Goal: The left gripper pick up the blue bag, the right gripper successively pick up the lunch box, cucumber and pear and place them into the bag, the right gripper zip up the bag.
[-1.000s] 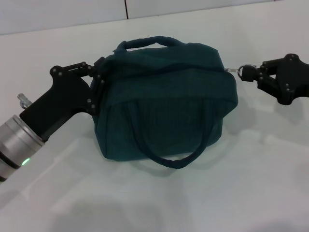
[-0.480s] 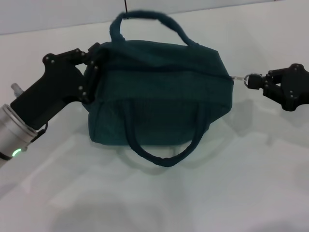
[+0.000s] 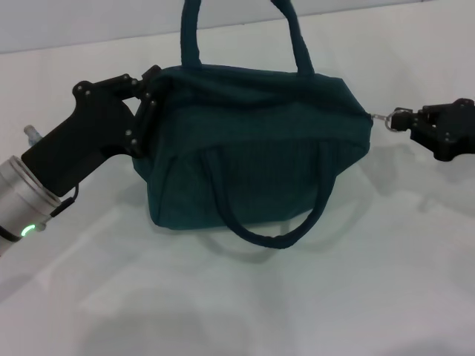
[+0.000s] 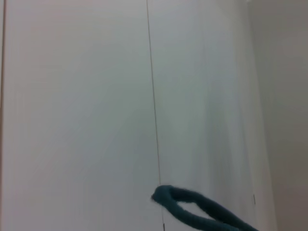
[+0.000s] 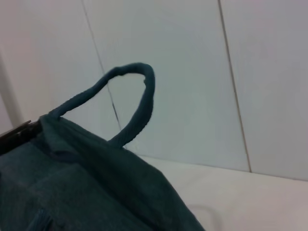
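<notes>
**Bag zipped shut, both tools on its ends**

As the head view has it, the blue bag [image 3: 256,144] fills the middle of the frame on the white tabletop [image 3: 245,297], its top seam drawn closed from end to end. The left tool [image 3: 152,100], at centre left, has its fingers closed on the bag's left end. At the right edge of the frame the right tool [image 3: 415,126] pinches the ring pull [image 3: 386,119], which stands out taut from the bag's right end. One handle rises out of the top of the frame; the other hangs down the front. No lunch box, cucumber or pear lies on the tabletop, so I judge they are inside, though the closed bag hides them.

In the left wrist view only a loop of teal handle [image 4: 202,211] shows at the lower centre, against a pale wall; the tool's own fingers are out of sight.

In the right wrist view the bag's fabric [image 5: 86,187] fills the lower left and a handle [image 5: 130,101] arches above it.

By my reading the packing is done and the zip is at its end; what remains is letting go.
</notes>
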